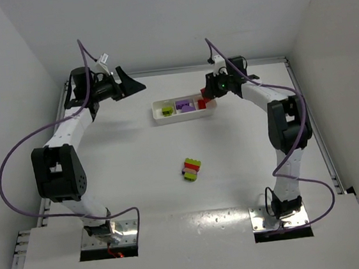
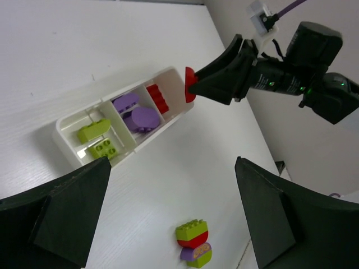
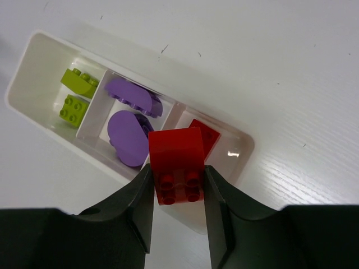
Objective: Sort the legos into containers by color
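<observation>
1. The right gripper (image 3: 177, 175) is releasing a red brick (image 3: 175, 151) just above the red end compartment (image 3: 240, 148) of the white tray (image 3: 25, 61).
2. Best practice would be to centre the brick over that compartment and lower it before releasing, so it cannot bounce out.
3. The left gripper (image 2: 171, 168) gapes wide, holding nothing.

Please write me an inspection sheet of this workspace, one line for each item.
Surface: white table, faint scuffs.
Job's things: white tray holds two green bricks, two purple bricks and one red brick, each colour in its own compartment; mixed stack of green, red and purple lies loose mid-table.
Clutter: nothing seen.
Grippers: left pincer open, empty, apart from the tray's green end; right pincer releasing a second red brick above the red compartment.
Cables: purple cables loop along both arms.
Surroundings: white walls on three sides.
</observation>
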`<state>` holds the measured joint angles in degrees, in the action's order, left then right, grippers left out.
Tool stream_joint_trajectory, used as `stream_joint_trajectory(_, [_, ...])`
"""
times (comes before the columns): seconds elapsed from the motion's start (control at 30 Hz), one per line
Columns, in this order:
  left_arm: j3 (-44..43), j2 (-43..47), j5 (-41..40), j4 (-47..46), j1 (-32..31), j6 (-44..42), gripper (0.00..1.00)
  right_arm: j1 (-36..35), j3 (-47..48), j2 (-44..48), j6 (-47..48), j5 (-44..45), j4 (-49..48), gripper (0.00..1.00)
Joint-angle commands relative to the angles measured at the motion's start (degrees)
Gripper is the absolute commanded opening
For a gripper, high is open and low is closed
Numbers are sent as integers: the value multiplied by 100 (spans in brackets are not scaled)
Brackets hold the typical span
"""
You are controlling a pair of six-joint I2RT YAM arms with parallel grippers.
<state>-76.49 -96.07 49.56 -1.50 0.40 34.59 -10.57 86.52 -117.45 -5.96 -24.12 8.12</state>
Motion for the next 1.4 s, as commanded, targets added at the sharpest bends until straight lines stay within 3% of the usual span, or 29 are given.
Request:
stream_joint_trajectory(0.0, [81,344,-254,228,-14,-338,99,-51,40,-112,86,171,-30,38])
stream_joint_trajectory(0.23, [143,475,-420,886,-382,-1575,99,-103,50,20,86,618,-91,72])
stream_joint_trajectory(0.4, [310,738,-395,1414,-848,-2621,99,-103,-372,678,86,505,-458,74])
stream_joint_trajectory(0.5, [380,792,-307,2230,-1419,-3948,99,-103,-662,1337,-142,829,-531,74])
stream_joint_trajectory(0.6, [258,608,-699,3512,-2148,-5179,98,141,-1048,1987,-353,44,-146,77])
stream_joint_trajectory(0.67, [318,607,-1078,3612,-2639,-5436,90,300,-1163,2321,-171,-346,171,74])
stream_joint_trajectory(0.73, [520,677,-1509,3378,-2887,-5367,85,301,-1522,2629,85,-173,444,68])
stream_joint_trajectory(0.83, [1135,1090,-2511,2788,-3405,-4375,84,354,-2182,3297,507,389,637,64])
stream_joint_trajectory(0.9, [1425,1265,-3097,2541,-3713,-3541,88,423,-2446,3491,683,653,831,64])
stream_joint_trajectory(0.97, [1566,1266,-3320,2540,-3976,-2953,99,485,-2665,3763,832,768,1051,64])
stream_joint_trajectory(1.2, [1795,1197,-3506,2479,-4110,-1625,100,713,-3264,4449,763,822,1297,67])
stream_joint_trajectory(1.37, [1664,836,-4041,2312,-4636,-902,100,714,-3510,4757,692,689,1403,67])
